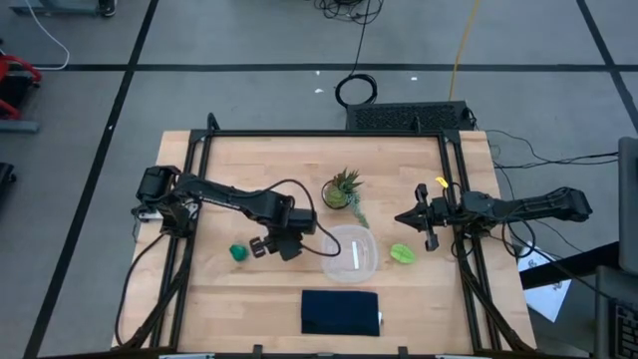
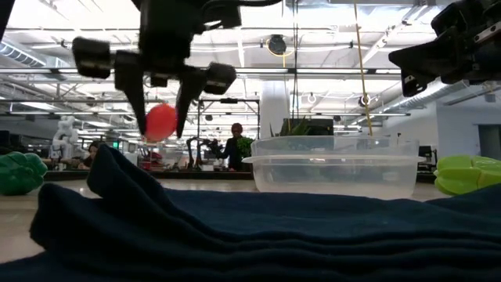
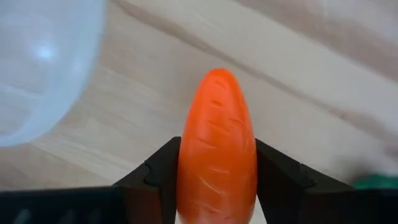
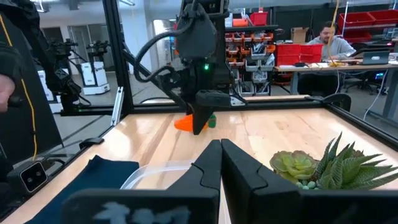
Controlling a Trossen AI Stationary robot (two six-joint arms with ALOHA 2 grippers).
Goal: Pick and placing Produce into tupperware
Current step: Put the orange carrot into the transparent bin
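Note:
My left gripper (image 1: pixel 284 242) hangs over the table to the left of the clear tupperware (image 1: pixel 349 253) and is shut on the orange carrot (image 3: pixel 217 112). The carrot's green top is hidden. The dark green piece (image 1: pixel 238 252) lies on the table left of this gripper, and the lime-green piece (image 1: pixel 402 253) lies right of the tupperware. In the low view the carrot (image 2: pixel 160 121) hangs well above the table top. My right gripper (image 1: pixel 411 219) waits shut above the table's right part, near the lime-green piece, touching nothing. My left gripper (image 3: pixel 217 158) pinches the carrot's thick body (image 3: pixel 217 180) between its two fingers (image 3: pixel 155 180), one on each side. The fingers come from above, pointing down. The carrot's rounded tip (image 3: pixel 217 78) sticks out past the fingertips. The carrot is lifted clear of the table.
A spiky potted plant (image 1: pixel 344 189) stands just beyond the tupperware. A dark navy cloth (image 1: pixel 341 311) lies near the table's near edge, filling the foreground of the low view. A black frame (image 1: pixel 329 134) runs around the table. People sit at desks in the room behind.

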